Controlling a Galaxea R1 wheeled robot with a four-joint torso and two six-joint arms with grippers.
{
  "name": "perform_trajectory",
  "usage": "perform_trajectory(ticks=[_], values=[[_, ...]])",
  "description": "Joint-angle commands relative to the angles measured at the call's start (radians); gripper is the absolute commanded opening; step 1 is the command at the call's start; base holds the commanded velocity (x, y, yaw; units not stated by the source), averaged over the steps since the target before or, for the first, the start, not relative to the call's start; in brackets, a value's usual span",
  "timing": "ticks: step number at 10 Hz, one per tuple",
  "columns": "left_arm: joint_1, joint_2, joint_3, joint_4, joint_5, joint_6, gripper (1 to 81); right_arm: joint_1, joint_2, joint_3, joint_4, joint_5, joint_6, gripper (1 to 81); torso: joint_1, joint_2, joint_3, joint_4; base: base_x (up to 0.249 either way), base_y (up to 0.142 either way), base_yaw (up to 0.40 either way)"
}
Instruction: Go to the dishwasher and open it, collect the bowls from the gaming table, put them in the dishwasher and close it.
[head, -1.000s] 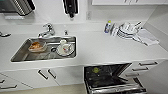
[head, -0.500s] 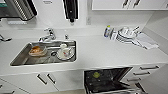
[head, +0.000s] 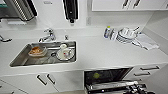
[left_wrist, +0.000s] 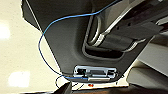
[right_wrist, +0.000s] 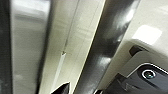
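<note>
The dishwasher (head: 110, 80) under the counter's (head: 100, 53) front edge stands open, a yellow-green bowl (head: 96, 75) inside, and now sits lower in view than a second ago: the camera has tilted up, perhaps pulling away. Whether either gripper is spread, I cannot tell. Farther back: sink (head: 17, 60), stacked dishes (head: 126, 35).

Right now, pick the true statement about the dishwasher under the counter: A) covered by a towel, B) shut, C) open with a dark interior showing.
C: the dishwasher stands open below the countertop, its dark interior showing, with a small yellow-green thing inside.
</note>
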Motion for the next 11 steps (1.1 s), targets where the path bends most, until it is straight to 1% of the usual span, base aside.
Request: perform_trajectory(ticks=[1, 2, 3, 4, 5, 6, 7, 8, 9, 10, 11], values=[[0.032, 0.007, 0.008, 0.002, 0.077, 0.006, 81.1, 0.290, -0.157, 0.168, 0.062, -0.098, 0.006, 81.1, 0.000, 0.000, 0.000, 0.000, 0.000, 0.000, 0.000], [0.032, 0.010, 0.008, 0.007, 0.077, 0.011, 81.1, 0.355, -0.272, 0.299, 0.066, -0.133, 0.006, 81.1, 0.000, 0.000, 0.000, 0.000, 0.000, 0.000, 0.000], [0.032, 0.010, 0.008, 0.010, 0.076, 0.017, 81.1, 0.328, -0.351, 0.375, 0.051, -0.151, -0.005, 81.1, 0.000, 0.000, 0.000, 0.000, 0.000, 0.000, 0.000], [0.028, 0.008, 0.008, 0.012, 0.074, 0.018, 81.1, 0.239, -0.378, 0.386, 0.040, -0.150, -0.015, 81.1, 0.000, 0.000, 0.000, 0.000, 0.000, 0.000, 0.000], [0.023, 0.007, 0.008, 0.013, 0.076, 0.020, 81.1, 0.143, -0.369, 0.377, 0.022, -0.136, -0.057, 81.1, 0.000, 0.000, 0.000, 0.000, 0.000, 0.000, 0.000], [0.017, 0.001, 0.006, 0.013, 0.076, 0.020, 81.1, 0.041, -0.341, 0.357, 0.017, -0.127, -0.130, 81.1, 0.000, 0.000, 0.000, 0.000, 0.000, 0.000, 0.000], [0.011, -0.004, 0.006, 0.015, 0.076, 0.023, 81.1, -0.036, -0.306, 0.325, 0.014, -0.121, -0.222, 81.1, 0.000, 0.000, 0.000, 0.000, 0.000, 0.000, 0.000], [0.008, -0.009, 0.005, 0.015, 0.076, 0.032, 81.1, -0.104, -0.274, 0.287, 0.014, -0.121, -0.289, 81.1, 0.000, 0.000, 0.000, 0.000, 0.000, 0.000, 0.000], [0.003, -0.010, -0.002, 0.015, 0.076, 0.054, 81.1, -0.171, -0.246, 0.251, 0.016, -0.112, -0.351, 81.1, 0.000, 0.000, 0.000, 0.000, 0.000, 0.000, 0.000], [-0.003, -0.009, -0.014, 0.015, 0.076, 0.066, 81.1, -0.226, -0.221, 0.227, 0.016, -0.087, -0.422, 81.1, 0.000, 0.000, 0.000, 0.000, 0.000, 0.000, 0.000], [-0.012, -0.010, -0.023, 0.015, 0.076, 0.067, 81.1, -0.286, -0.195, 0.207, 0.014, -0.062, -0.496, 81.1, 0.000, 0.000, 0.000, 0.000, 0.000, 0.000, 0.000]])
